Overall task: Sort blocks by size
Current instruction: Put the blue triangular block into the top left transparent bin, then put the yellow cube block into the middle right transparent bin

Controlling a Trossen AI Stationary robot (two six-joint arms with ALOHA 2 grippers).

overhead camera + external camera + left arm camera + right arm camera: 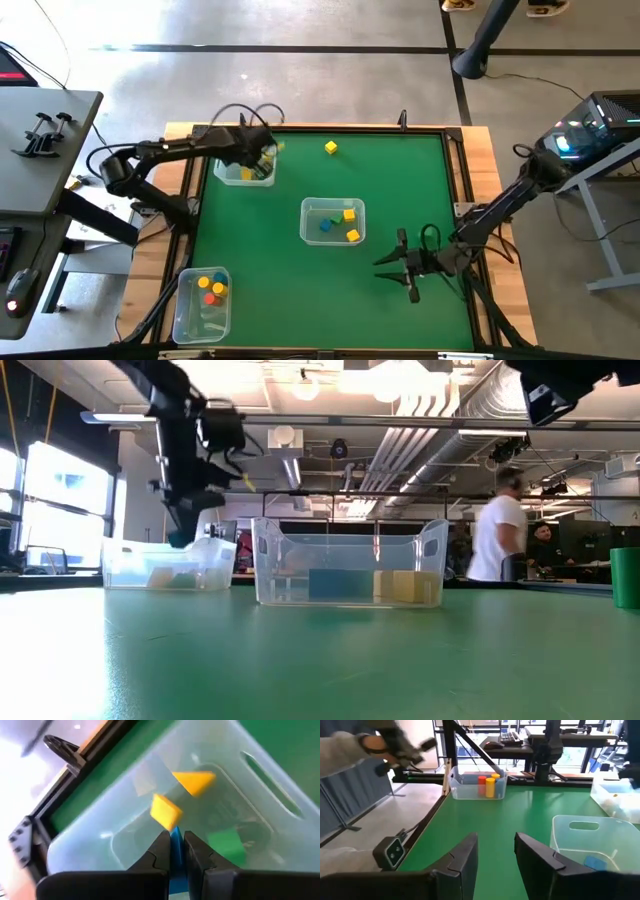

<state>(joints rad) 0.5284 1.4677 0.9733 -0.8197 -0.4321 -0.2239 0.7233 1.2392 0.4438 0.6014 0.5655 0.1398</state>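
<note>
My left gripper (pixel 262 155) hangs over the clear bin (pixel 243 170) at the table's far left, shut on a thin blue block (pixel 176 851). Two yellow blocks (pixel 166 812) and a green one (pixel 227 845) lie in that bin below it. A loose yellow block (pixel 330 148) rests on the green mat near the far edge. The middle bin (pixel 333 222) holds blue and yellow blocks. The near-left bin (pixel 202 300) holds red, orange and yellow blocks. My right gripper (pixel 395 268) is open and empty, high over the mat at the right. My left gripper pinches the blue block (pixel 176 845) between its two fingers, which point down into the bin from above. Only a narrow blue strip shows between the fingers. The block is held clear above the blocks in the bin.
The three clear bins stand on the green mat (pixel 400 190), with bare mat between them. A raised black frame (pixel 470 160) borders the mat. In the low view a person (pixel 500 540) stands in the room beyond the table.
</note>
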